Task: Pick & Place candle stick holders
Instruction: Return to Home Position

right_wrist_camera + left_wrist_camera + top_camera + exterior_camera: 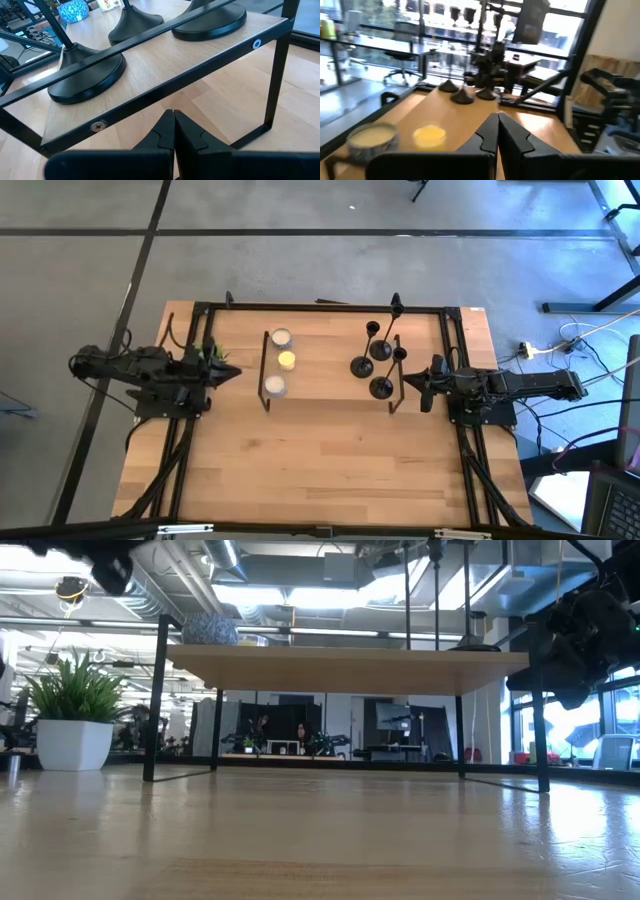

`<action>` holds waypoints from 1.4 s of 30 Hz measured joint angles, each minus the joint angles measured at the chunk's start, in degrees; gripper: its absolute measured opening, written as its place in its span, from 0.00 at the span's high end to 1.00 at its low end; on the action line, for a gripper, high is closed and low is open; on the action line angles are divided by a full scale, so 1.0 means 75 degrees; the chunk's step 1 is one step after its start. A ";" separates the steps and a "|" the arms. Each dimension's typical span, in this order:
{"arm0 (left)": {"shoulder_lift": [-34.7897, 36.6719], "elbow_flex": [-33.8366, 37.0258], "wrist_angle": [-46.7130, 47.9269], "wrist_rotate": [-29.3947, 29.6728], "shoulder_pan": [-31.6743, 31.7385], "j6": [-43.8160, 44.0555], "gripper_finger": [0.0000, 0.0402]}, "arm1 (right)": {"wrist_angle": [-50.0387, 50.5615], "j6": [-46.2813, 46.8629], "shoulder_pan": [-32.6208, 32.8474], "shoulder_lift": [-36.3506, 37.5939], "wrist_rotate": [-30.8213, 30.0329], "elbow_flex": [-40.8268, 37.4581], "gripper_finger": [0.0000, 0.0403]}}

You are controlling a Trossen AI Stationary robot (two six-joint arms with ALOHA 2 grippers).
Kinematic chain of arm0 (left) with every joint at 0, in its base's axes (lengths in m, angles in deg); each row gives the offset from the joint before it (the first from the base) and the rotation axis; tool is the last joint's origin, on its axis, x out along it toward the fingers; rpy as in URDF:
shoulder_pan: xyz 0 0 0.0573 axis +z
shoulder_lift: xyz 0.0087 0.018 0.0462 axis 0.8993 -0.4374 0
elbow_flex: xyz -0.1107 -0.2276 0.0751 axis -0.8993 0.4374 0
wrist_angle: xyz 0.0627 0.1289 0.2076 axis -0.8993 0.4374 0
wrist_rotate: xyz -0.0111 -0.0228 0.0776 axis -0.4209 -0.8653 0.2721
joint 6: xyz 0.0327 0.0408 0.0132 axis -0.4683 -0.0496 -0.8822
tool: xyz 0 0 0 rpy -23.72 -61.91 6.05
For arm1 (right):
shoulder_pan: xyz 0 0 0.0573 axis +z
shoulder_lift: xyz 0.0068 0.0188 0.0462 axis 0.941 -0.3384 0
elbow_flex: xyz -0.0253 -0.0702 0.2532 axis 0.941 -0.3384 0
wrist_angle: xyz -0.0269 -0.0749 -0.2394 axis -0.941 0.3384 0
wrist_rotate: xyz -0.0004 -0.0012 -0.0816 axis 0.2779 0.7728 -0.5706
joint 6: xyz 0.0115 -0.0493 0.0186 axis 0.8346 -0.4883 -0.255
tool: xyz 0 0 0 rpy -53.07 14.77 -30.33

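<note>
Three black candle stick holders stand by their round bases (381, 350), (361, 366), (381, 388) on the right end of a wooden shelf (330, 375) with black legs. Their bases also show in the right wrist view (87, 75), (132, 25), (210, 20) and the left wrist view (463, 96). My left gripper (232, 372) (497, 130) is shut and empty, left of the shelf. My right gripper (410, 383) (173, 127) is shut and empty, just right of the shelf's right end and below its top edge.
Three small round candles (281, 338), (287, 360), (275, 385) sit on the shelf's left end. A small green plant (210, 352) (75, 710) stands by my left arm. The shelf's black legs (540, 730) and rail (165, 75) stand before my right gripper. Bare table (320, 470) lies near the front edge.
</note>
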State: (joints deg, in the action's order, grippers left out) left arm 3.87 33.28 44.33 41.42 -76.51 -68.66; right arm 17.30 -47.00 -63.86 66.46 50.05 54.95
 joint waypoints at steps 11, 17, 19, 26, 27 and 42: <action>0.1347 0.1784 -0.0221 0.0345 0.0088 -0.0593 1.00 | -0.0001 0.0000 -0.0002 0.0000 0.0000 0.0000 1.00; 0.1685 0.2288 -0.0562 0.0677 0.0096 -0.0491 1.00 | -0.0001 0.0000 0.0001 0.0000 0.0000 0.0000 1.00; 0.1687 0.2321 -0.0670 0.0594 0.0094 -0.0474 1.00 | -0.0001 0.0000 -0.0002 0.0000 0.0000 0.0000 1.00; 0.1688 0.2401 -0.0559 -0.0202 0.0094 -0.0409 1.00 | -0.0001 0.0000 -0.0002 0.0000 0.0000 0.0000 1.00; 0.1688 0.2401 -0.0541 -0.0199 0.0094 -0.0424 1.00 | -0.0001 0.0000 -0.0002 0.0000 0.0000 0.0000 1.00; 0.1667 0.2797 -0.0478 -0.0846 0.0091 -0.0332 1.00 | -0.0001 -0.0003 -0.0002 0.0000 -0.0001 0.0000 1.00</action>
State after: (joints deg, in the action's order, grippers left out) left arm 16.37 54.26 40.75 35.07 -75.83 -71.15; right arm 17.29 -47.02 -63.87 66.46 50.04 54.95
